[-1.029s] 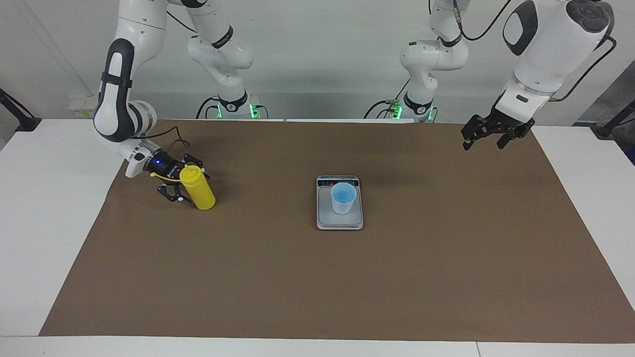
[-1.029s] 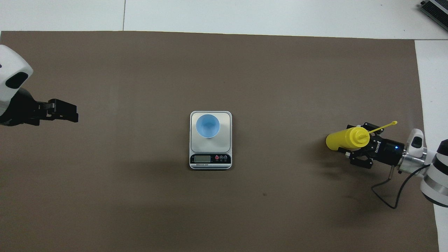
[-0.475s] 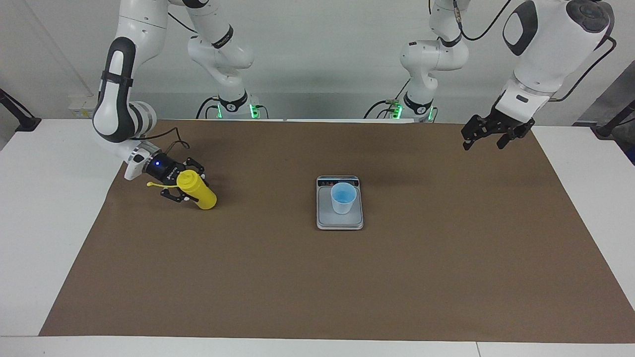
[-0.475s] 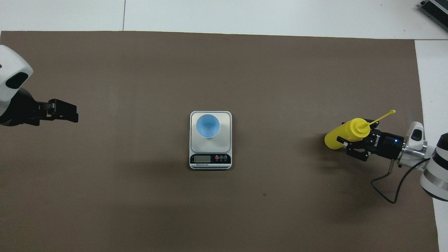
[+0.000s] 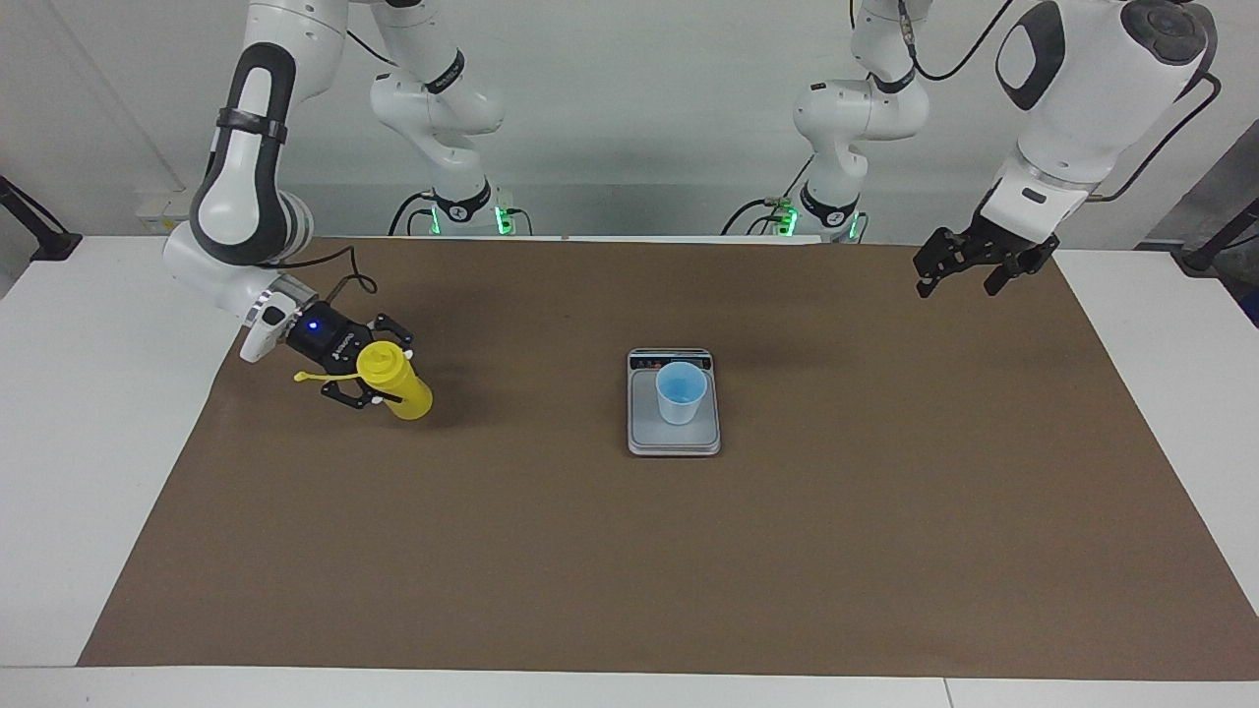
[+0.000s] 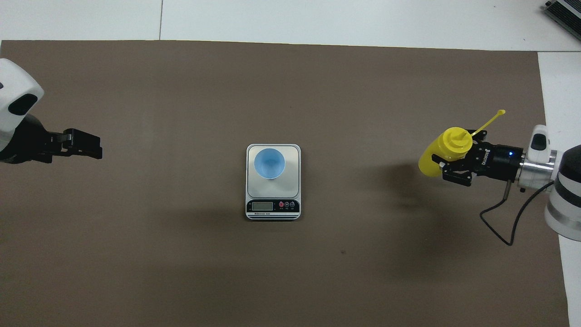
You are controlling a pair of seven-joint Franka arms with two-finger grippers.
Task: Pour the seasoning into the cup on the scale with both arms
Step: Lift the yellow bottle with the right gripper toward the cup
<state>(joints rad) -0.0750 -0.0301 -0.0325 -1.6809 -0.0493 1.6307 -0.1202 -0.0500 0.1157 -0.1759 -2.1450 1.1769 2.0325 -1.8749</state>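
Right gripper was clamped across the seasoning bottle, carrying it tilted and clear of the brown mat, well off toward the right arm's end of the table from the scale. Scale sat mid-mat, display strip on the robots' side. Cup stood upright on the weighing plate, seemingly empty. Bottle's cap strap stuck out free, nozzle apparently uncapped.

Left gripper hung over the mat toward the left arm's end, well apart from the scale, waiting; fingers looked parted, nothing held.

Judgement: the step was the carry to the cup. Best done with the nozzle kept higher than the bottle's base until it was over the cup's mouth, then tipped slowly. The grip sat near the shoulder, so the bottle might swivel. The cup looked light; a nudge could topple it, so the left gripper might steady it.
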